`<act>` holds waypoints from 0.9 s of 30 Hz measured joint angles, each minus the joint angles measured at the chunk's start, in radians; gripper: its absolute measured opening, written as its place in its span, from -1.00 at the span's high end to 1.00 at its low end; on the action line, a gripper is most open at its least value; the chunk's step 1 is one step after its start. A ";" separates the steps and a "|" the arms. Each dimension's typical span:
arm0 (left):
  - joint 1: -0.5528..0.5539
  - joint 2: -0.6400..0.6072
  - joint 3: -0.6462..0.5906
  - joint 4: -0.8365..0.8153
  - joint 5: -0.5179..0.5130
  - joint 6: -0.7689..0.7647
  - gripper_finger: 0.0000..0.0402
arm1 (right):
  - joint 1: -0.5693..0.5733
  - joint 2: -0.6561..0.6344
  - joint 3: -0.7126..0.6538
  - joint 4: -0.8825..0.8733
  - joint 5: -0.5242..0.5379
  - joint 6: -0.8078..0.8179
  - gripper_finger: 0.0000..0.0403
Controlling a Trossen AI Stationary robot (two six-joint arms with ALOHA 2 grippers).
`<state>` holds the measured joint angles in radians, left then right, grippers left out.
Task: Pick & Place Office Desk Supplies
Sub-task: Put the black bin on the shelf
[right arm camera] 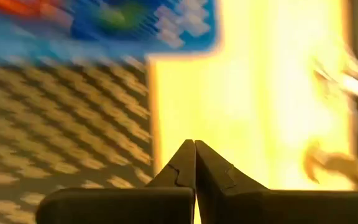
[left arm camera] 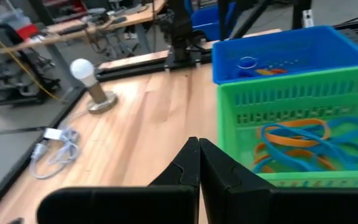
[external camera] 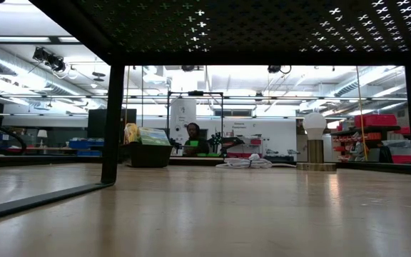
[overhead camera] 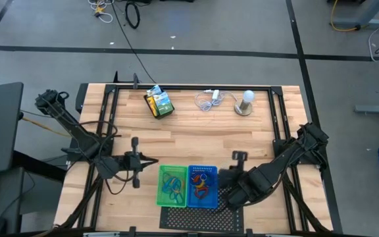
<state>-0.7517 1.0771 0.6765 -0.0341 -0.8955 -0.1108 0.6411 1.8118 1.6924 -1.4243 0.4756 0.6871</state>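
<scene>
Supplies sit in two places on my screens: loops already lie in the green tray and the blue tray, side by side at lower centre of the high view, while the crayon box stands alone at upper centre, well apart from both arms. I read that as sorting partly done, with the box the likeliest piece left to fetch. The trays touch each other and rest at the edge of the black perforated sheet, which keeps the drop zone compact and within reach of either arm. My left gripper hovers just left of the green tray with its jaws clenched on nothing; my right gripper hangs at the blue tray's right side, over the sheet, jaws likewise pressed together and empty. The left wrist view gives me a closer look at what the overhead shows: blue and orange loops tangled inside the green mesh, and the bulb and cable beyond on the tabletop. The right wrist view is smeared, showing sheet, blue tray corner with coloured items in it, bare wood and blurred objects at the right edge. The low view looks under the sheet and shows the crayon box upright far off, with a person seated in the room behind.
</scene>
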 joint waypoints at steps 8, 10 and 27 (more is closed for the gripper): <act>0.036 0.000 -0.008 0.022 -0.072 0.076 1.00 | -0.004 -0.076 -0.052 -0.044 0.199 0.058 1.00; 0.053 0.000 -0.008 0.093 -0.054 0.139 1.00 | -0.006 -0.123 -0.095 0.050 0.262 -0.024 1.00; 0.277 -0.280 -0.006 0.282 0.557 0.528 1.00 | -0.136 -0.755 -0.515 1.128 -0.314 -1.003 1.00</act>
<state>-0.4751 0.7967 0.6710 0.2478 -0.3384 0.4169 0.5050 1.0565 1.1775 -0.2962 0.1614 -0.3162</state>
